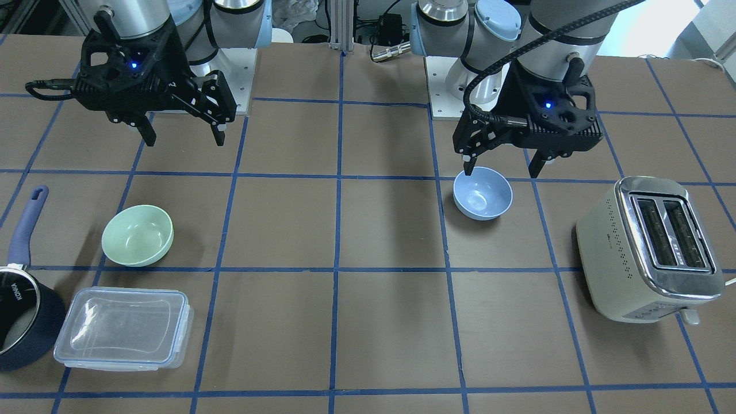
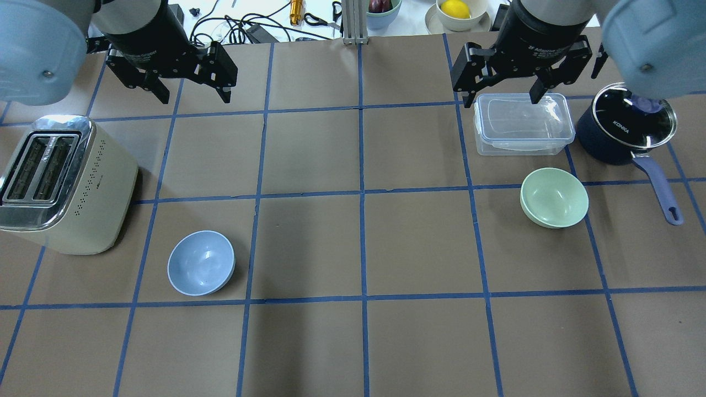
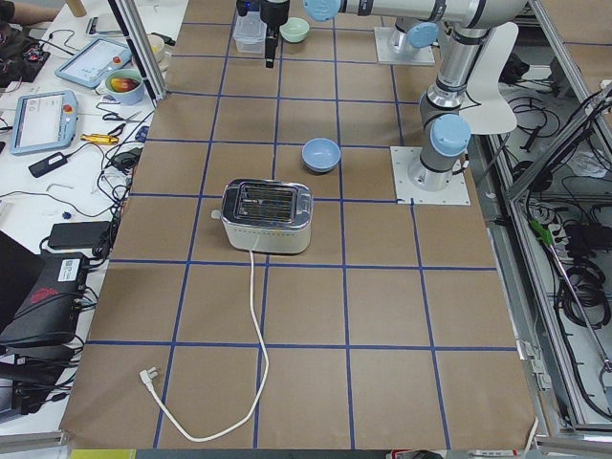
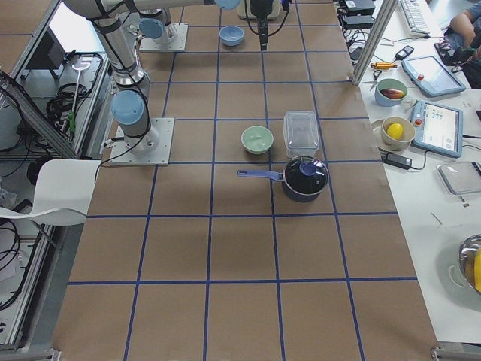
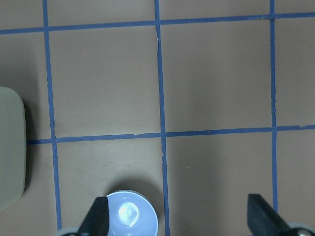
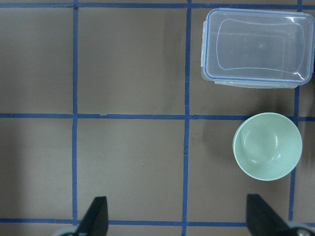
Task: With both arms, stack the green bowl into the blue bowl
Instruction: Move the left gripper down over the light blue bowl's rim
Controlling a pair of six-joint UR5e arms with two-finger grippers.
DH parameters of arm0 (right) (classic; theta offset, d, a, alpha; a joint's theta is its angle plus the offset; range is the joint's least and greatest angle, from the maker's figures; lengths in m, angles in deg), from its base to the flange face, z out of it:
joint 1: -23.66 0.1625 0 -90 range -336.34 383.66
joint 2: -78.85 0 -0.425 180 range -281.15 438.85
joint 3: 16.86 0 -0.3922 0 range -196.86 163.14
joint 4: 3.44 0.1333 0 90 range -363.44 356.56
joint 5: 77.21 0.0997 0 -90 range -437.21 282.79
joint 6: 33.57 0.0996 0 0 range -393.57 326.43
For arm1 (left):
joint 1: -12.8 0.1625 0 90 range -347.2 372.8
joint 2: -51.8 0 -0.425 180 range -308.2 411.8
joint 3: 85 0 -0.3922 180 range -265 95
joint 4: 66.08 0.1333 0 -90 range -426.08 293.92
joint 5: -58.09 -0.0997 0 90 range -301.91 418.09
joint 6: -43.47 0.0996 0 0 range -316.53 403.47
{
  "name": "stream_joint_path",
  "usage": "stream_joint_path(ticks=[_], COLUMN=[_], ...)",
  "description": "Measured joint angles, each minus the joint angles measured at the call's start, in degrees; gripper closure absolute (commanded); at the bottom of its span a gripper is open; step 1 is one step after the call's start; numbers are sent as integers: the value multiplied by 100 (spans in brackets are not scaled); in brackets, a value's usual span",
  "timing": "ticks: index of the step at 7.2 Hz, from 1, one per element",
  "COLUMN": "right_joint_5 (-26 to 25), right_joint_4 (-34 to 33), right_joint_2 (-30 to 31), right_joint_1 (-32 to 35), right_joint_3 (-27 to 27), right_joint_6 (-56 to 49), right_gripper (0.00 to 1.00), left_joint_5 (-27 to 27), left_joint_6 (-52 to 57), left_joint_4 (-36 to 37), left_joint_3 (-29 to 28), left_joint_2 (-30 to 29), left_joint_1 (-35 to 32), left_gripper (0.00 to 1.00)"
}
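Both my end effectors are hanging up off the desk (image 2: 358, 248) right now, fingers spread wide, nothing in either one. That goes for the left end effector (image 2: 195, 100) and the right end effector (image 1: 184, 142). The green bowl (image 2: 554, 197) sits upright on my right side, just beside the clear lidded container (image 2: 523, 122) and near the saucepan (image 2: 626, 124). The blue bowl (image 2: 201, 262) is well apart from it on my left, upright, near the toaster (image 2: 60, 184).
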Motion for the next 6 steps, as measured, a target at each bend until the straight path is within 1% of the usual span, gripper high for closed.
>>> stream_joint_path(ticks=[2,3,4,6], right_joint_5=[0,0,-1,-8], right_joint_4=[-4,-6,-7,-8], right_joint_2=[-3,-4,-4,-4], right_joint_1=[-7,-12,-16,-25], right_joint_3=[13,13,6,-3], right_joint_6=[0,0,0,0], right_gripper=[0,0,0,0], left_joint_5=[-7,-2,-1,9], left_joint_6=[9,66,139,134], left_joint_4=[-77,-183,-174,135], left_joint_3=[173,411,806,1674], left_joint_2=[157,272,342,361], left_joint_1=[-32,-45,-42,-13], left_gripper=[0,0,0,0])
